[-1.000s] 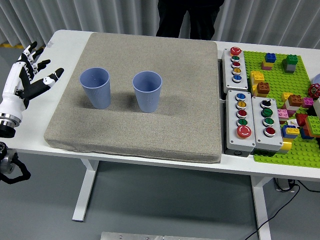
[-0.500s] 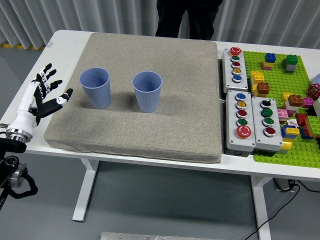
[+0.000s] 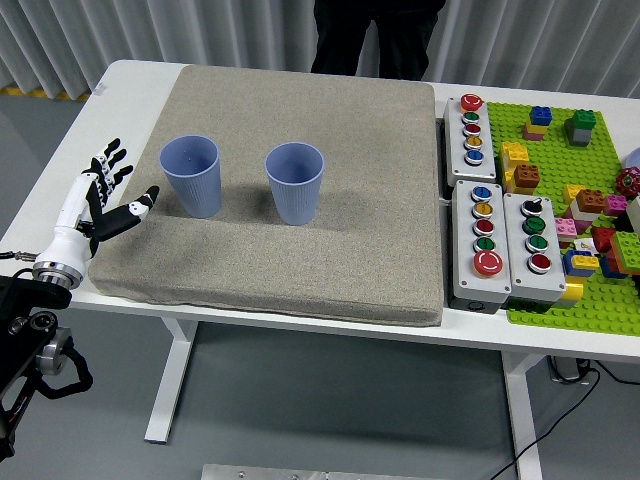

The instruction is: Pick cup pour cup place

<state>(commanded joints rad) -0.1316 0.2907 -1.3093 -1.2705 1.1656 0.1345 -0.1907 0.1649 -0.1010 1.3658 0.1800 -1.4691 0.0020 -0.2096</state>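
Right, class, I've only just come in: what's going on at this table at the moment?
Nothing is being held yet. The left robot hand hovers with fingers spread at the left edge of the grey fabric mat, just left of the nearer of two upright blue plastic cups. The second blue cup stands apart to its right. A person in dark clothes stands at the far side, hands not visible. Button boxes and a green brick baseplate lie untouched on the right.

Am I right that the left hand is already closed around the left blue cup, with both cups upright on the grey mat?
Not quite. The head view shows the left hand open with fingers spread, beside the left blue cup and not touching it. The rest holds: that cup and the right blue cup both stand upright on the grey mat.
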